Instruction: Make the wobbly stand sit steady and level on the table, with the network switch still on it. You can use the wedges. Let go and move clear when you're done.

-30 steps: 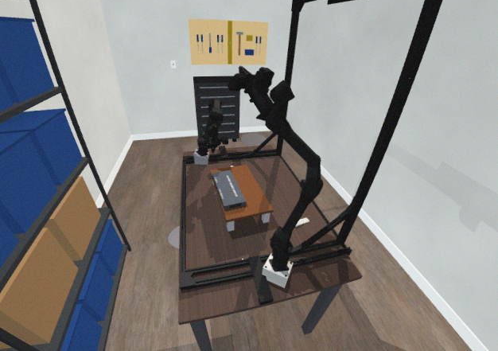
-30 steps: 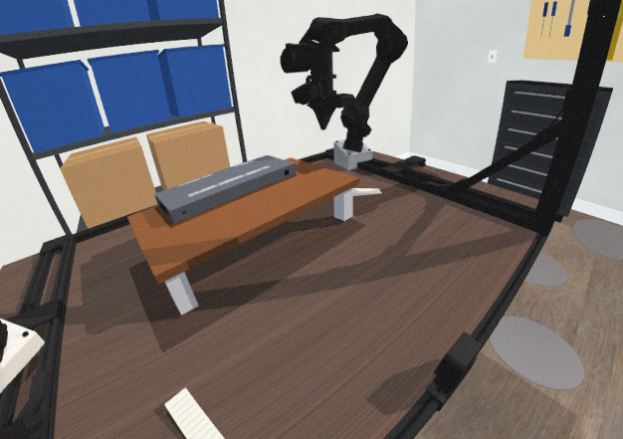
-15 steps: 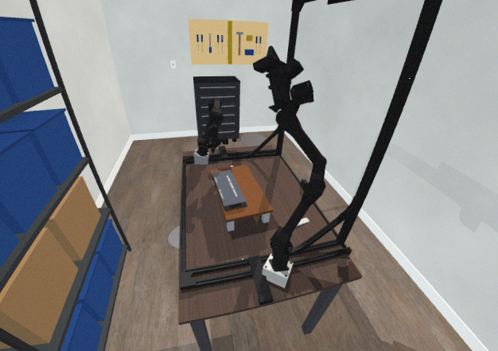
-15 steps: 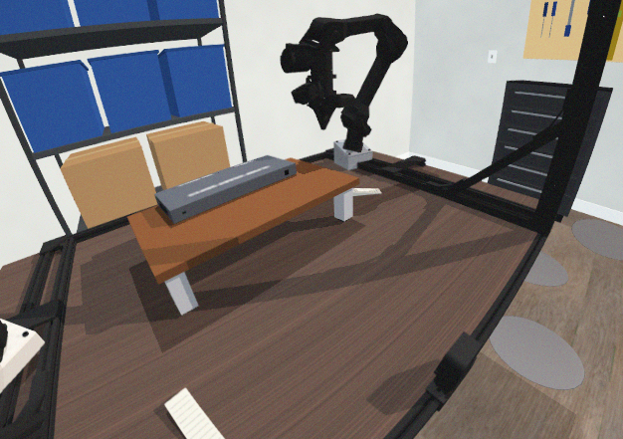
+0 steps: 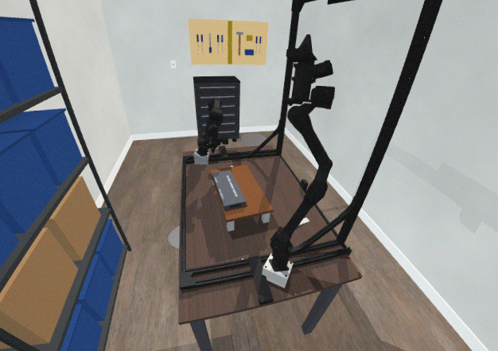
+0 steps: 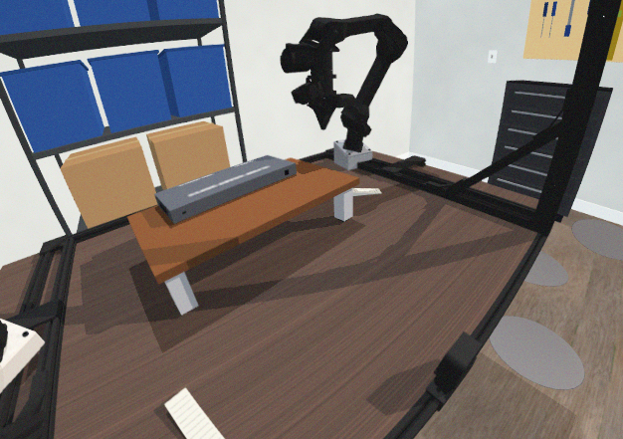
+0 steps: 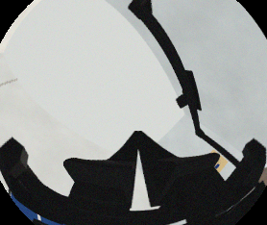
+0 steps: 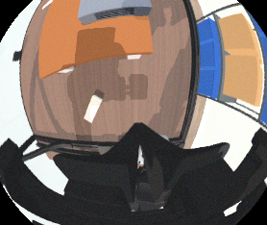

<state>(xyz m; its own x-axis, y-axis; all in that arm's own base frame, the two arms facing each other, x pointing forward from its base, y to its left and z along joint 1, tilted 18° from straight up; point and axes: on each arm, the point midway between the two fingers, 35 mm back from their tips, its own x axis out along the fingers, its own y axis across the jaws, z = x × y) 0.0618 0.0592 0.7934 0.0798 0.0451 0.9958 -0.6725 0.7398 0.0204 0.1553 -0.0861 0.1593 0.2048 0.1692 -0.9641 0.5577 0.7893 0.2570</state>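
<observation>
At the far end of the table [image 5: 277, 186] [image 6: 321, 293] [image 8: 171, 72] in the top view, the right gripper [image 5: 213, 149] [image 6: 322, 125] [image 8: 138, 126] hangs clenched, pointing down. Next comes the network switch [image 5: 229, 189] [image 6: 226, 185] [image 8: 113, 11], lying on the orange-brown stand [image 5: 254, 190] [image 6: 261, 207] [image 8: 56, 43], with one ridged white wedge [image 6: 368, 191] [image 8: 93, 109] near the stand's far end. Farther right, another wedge [image 5: 304, 221] [image 6: 193, 414] lies well apart from the stand. Rightmost, the left gripper [image 5: 307, 37] [image 7: 137, 134] points upward, clenched, high above the tabletop.
</observation>
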